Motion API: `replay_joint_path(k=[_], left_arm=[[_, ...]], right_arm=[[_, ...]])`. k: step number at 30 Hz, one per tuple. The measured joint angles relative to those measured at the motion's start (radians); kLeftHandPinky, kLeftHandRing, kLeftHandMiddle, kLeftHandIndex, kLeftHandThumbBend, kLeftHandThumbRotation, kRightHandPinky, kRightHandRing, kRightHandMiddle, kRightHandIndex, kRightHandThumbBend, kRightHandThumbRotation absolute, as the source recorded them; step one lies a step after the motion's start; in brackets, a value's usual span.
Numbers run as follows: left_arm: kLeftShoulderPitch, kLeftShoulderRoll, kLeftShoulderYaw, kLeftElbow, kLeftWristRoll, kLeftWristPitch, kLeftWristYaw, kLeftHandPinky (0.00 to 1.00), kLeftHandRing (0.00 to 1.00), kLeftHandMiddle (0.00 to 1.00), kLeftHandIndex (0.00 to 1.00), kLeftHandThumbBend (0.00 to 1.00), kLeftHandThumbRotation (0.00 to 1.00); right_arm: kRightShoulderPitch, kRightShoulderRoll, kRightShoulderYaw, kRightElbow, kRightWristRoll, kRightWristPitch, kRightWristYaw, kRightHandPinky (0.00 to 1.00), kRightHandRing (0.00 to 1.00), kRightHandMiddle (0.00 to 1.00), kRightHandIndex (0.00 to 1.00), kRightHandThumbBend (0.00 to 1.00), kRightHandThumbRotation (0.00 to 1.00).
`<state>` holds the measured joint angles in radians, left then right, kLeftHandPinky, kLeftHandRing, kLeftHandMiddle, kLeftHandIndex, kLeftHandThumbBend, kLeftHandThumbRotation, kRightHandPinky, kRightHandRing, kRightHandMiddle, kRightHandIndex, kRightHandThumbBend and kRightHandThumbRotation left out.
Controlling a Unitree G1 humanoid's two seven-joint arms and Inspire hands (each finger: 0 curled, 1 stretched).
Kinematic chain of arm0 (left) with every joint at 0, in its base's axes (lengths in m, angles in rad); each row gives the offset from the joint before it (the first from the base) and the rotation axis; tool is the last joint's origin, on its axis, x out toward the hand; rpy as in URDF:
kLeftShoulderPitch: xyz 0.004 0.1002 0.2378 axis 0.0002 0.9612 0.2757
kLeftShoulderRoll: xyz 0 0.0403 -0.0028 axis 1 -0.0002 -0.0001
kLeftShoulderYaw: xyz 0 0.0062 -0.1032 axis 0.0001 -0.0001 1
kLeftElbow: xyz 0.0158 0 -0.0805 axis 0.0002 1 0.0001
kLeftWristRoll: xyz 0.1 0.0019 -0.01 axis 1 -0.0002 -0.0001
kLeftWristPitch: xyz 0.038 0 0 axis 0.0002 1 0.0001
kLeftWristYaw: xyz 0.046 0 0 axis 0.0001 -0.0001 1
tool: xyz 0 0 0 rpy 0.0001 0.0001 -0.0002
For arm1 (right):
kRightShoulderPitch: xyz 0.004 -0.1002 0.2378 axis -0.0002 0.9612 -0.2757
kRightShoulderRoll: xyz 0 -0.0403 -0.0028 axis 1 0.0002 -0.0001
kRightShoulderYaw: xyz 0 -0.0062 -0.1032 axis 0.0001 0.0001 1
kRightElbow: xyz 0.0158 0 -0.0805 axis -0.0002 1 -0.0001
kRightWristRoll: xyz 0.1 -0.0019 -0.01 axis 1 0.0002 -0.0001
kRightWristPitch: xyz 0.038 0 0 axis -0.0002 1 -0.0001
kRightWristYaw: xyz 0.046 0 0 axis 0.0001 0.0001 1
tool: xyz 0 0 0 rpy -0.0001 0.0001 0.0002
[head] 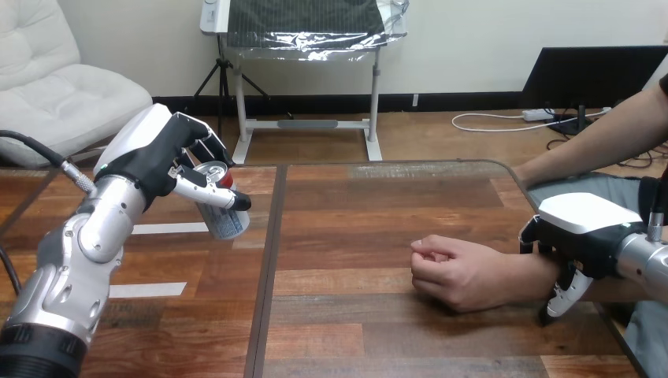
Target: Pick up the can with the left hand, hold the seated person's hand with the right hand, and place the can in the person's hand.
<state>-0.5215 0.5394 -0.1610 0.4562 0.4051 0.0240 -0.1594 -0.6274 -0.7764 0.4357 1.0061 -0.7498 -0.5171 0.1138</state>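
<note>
A silver can (223, 214) with a red upper band is lifted off the table at the left and tilted, and my left hand (154, 161) is shut on it, fingers over its top and thumb across its near side. The person's hand (457, 272) rests on the wooden table (354, 339) at the right as a loose fist. My right hand (587, 236) sits over the person's wrist, with fingers on the far side and thumb (563, 298) hanging down the near side, curled round it. The can is well to the left of the person's hand.
A dark seam (270, 260) runs front to back through the tabletop between the can and the person's hand. The table's far edge (394, 164) rounds off at the right corner. The person's forearm comes in from the upper right.
</note>
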Motion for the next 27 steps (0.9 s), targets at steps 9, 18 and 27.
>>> replay_joint_path(k=[9,18,27], left_arm=[[0.0,0.0,0.0,0.0,0.0,0.0,0.0,0.31,0.36,0.42,0.43,0.76,0.0],[0.0,0.0,0.0,0.0,-0.001,0.0,0.0,0.31,0.36,0.42,0.43,0.76,0.0],[0.0,0.0,0.0,0.0,0.0,0.0,0.0,0.31,0.36,0.42,0.43,0.76,0.0]], right_arm=[[-0.003,0.004,-0.001,0.015,0.007,-0.023,-0.012,0.24,0.3,0.39,0.45,0.81,0.07],[-0.003,0.004,-0.001,0.018,0.009,-0.034,-0.013,0.27,0.33,0.41,0.45,0.77,0.1],[-0.003,0.003,-0.003,0.019,0.028,-0.052,-0.013,0.3,0.36,0.42,0.45,0.74,0.1]])
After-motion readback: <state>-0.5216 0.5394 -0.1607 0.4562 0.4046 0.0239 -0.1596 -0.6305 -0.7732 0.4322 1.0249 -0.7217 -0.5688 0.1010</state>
